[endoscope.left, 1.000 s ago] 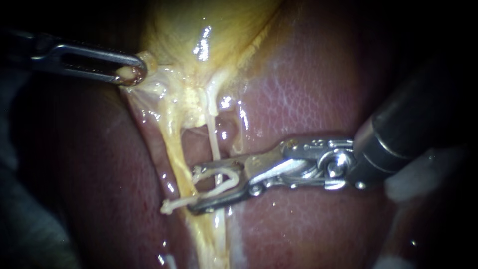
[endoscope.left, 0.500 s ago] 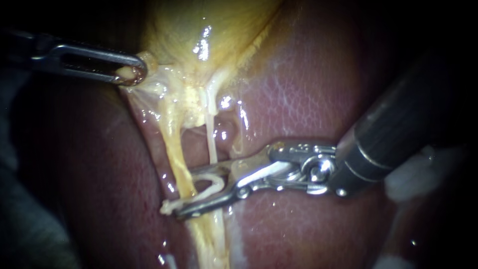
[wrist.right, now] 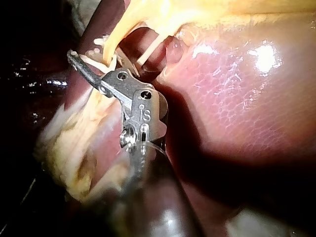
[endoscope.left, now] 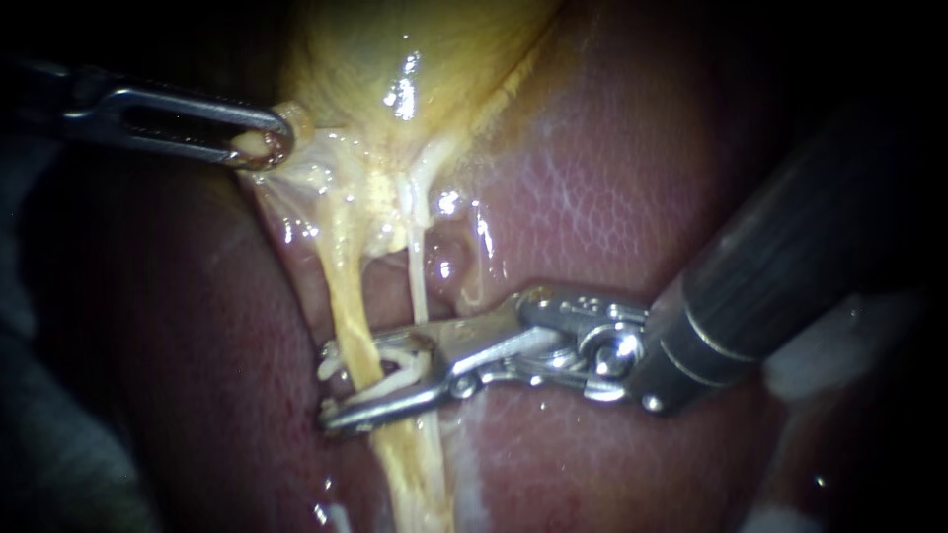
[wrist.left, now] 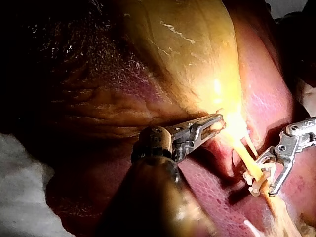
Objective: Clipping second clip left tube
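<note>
Holding the far left of the endoscope view, my left instrument [endoscope.left: 262, 146] has its slotted steel jaws clenched on a pale nub at the narrow end of the gallbladder [endoscope.left: 425, 49], a yellow, wet, glossy sac (the glare on it shows how slick it is). From that neck a thin film fans down into the left tube [endoscope.left: 346, 296], a soft yellow cord whose long axis runs from the gallbladder down toward the near edge, lying taut over the liver. This is where the task sits: the tube crosses between the jaws of my right instrument [endoscope.left: 351, 385], which come at it from the right, nearly square to its length. Those jaws stand apart and carry a white clip [endoscope.left: 400, 370] seated between them, one leg against each jaw; the clip looks not yet pressed flat. Its tips and the lower jaw's tip show just past the tube's far side, so I judge the whole width is enclosed and squeezing is the move in hand. Just beside it runs the right tube [endoscope.left: 420, 286], thinner and whitish, crossing near the jaws' hinge end; I cannot tell if it lies clear of the clip. Further right, the liver [endoscope.left: 612, 168] is smooth, moist and red-brown.
</note>
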Robot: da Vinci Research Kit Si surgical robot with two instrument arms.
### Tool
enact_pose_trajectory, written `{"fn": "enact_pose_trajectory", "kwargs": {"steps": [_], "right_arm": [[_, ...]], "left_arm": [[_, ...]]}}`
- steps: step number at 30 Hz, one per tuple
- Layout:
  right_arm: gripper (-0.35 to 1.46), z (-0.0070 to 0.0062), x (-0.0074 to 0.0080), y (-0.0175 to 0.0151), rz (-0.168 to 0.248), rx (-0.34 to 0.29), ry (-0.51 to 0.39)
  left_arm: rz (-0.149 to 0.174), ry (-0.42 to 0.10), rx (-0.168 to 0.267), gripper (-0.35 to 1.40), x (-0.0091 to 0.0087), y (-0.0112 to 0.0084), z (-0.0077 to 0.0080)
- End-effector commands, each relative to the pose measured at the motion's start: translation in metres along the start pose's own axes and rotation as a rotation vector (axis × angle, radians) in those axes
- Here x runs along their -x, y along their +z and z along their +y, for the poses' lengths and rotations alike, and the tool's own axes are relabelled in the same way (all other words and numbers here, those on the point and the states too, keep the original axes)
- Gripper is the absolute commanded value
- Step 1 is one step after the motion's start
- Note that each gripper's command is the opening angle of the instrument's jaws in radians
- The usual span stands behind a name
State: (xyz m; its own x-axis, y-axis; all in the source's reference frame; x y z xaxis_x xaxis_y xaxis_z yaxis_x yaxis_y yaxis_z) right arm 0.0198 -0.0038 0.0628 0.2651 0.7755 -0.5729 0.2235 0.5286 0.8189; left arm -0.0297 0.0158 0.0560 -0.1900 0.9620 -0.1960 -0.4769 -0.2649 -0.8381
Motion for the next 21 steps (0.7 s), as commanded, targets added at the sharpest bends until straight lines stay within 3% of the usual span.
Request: {"fn": "enact_pose_trajectory", "kwargs": {"steps": [1,6,12,21], "right_arm": [[0.45,-0.0003,-0.0003,0.0,0.003,-0.009,0.005],[0.42,-0.0019,-0.0016,0.0001,0.014,-0.039,0.032],[0.27,-0.0029,-0.002,0.0002,0.024,-0.049,0.092],[-0.09,-0.003,-0.0019,0.0,0.025,-0.048,0.122]], "left_arm": [[0.0,0.0,0.0,-0.35,0.0,0.0,0.0],[0.0,0.0,0.0,-0.35,0.0,0.0,0.0],[0.0,0.0,0.0,-0.35,0.0,0.0,0.0],[0.0,0.0,0.0,-0.35,0.0,0.0,0.0]]}}
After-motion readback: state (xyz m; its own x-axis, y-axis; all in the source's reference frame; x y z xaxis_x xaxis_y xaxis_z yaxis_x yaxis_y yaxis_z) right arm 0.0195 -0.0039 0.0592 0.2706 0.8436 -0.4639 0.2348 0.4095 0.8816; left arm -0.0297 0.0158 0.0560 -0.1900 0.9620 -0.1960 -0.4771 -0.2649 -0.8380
